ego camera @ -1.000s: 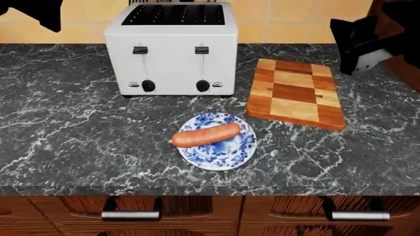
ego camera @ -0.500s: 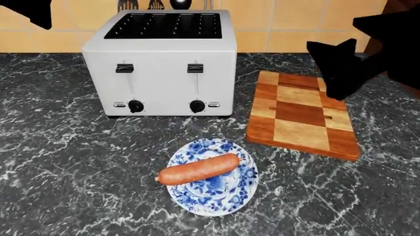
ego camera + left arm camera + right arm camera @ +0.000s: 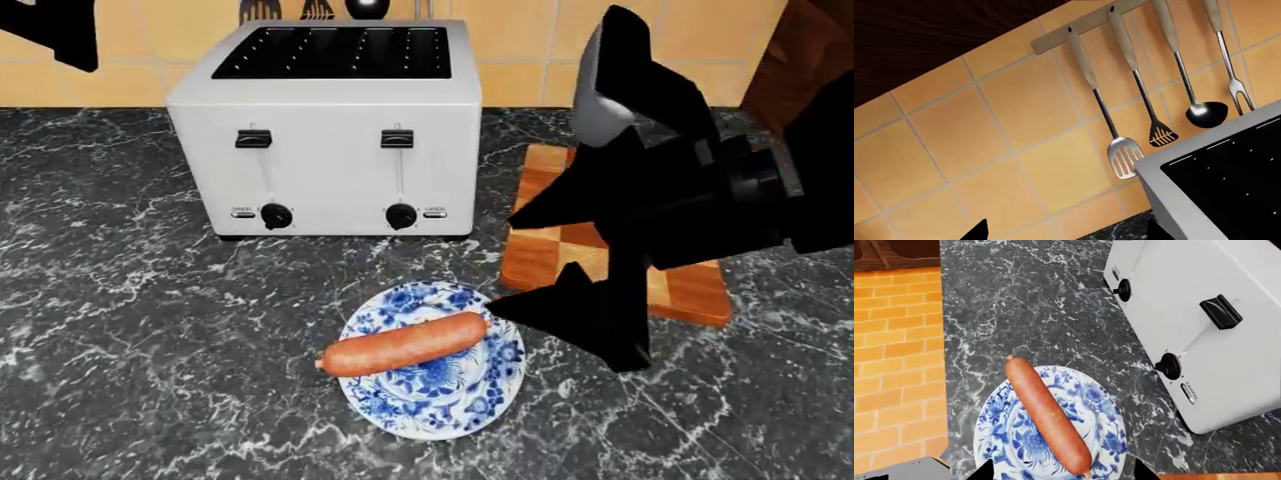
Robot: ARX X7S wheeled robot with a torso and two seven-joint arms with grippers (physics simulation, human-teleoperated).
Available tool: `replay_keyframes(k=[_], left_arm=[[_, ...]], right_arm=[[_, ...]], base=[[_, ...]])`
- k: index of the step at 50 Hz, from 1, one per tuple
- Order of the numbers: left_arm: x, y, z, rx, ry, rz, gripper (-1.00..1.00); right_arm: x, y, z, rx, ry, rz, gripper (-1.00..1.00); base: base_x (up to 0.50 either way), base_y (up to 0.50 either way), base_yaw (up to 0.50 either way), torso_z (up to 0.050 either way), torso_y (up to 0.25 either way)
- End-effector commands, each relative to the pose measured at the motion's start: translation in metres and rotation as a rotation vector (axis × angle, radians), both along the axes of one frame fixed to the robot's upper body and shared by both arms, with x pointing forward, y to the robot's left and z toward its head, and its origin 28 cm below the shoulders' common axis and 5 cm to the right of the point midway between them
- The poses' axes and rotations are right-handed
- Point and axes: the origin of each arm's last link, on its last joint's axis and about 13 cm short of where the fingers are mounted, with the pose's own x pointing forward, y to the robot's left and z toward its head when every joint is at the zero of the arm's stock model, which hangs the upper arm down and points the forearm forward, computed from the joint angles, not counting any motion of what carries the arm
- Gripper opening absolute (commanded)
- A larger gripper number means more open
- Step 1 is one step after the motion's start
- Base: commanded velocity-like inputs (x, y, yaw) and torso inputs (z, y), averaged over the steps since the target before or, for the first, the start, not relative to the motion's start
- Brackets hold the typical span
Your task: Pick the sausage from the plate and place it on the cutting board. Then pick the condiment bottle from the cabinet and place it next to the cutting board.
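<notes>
The reddish-orange sausage lies across the blue-patterned plate on the counter, in front of the toaster. It also shows in the right wrist view on the plate. My right gripper is open and hangs just right of the plate, fingers pointing at the sausage's right end; in its own view the sausage end lies between the fingertips. The checkered cutting board is largely hidden behind that arm. My left gripper is open and empty, high at the back left. The condiment bottle is out of view.
A white four-slot toaster stands behind the plate. Utensils hang on the tiled wall above it. Dark wooden cabinet fronts show at the far right and above the tiles. Marbled counter stretches left of the plate.
My right arm has swung in from the back right and come down beside the plate, now covering much of the cutting board. The sausage and plate have not moved.
</notes>
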Motion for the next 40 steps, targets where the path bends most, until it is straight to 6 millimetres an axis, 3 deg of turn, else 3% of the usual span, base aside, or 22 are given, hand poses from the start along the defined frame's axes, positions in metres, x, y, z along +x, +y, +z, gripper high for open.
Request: replay_keyframes(k=[1, 11, 40], left_arm=[[0.001, 0.006, -0.008, -0.006, 0.016, 0.047, 1.00], [-0.002, 0.013, -0.015, -0.020, 0.027, 0.073, 1.00], [-0.004, 0.023, -0.022, -0.043, 0.030, 0.104, 1.00]], right_arm=[[0.045, 0.020, -0.012, -0.164, 0.138, 0.222, 1.00], [0.060, 0.036, -0.018, -0.207, 0.182, 0.300, 1.00], [0.084, 0.056, -0.016, -0.289, 0.201, 0.368, 1.00]], base=[[0.00, 0.00, 0.00, 0.000, 0.000], [0.00, 0.00, 0.00, 0.000, 0.000], [0.00, 0.00, 0.00, 0.000, 0.000]])
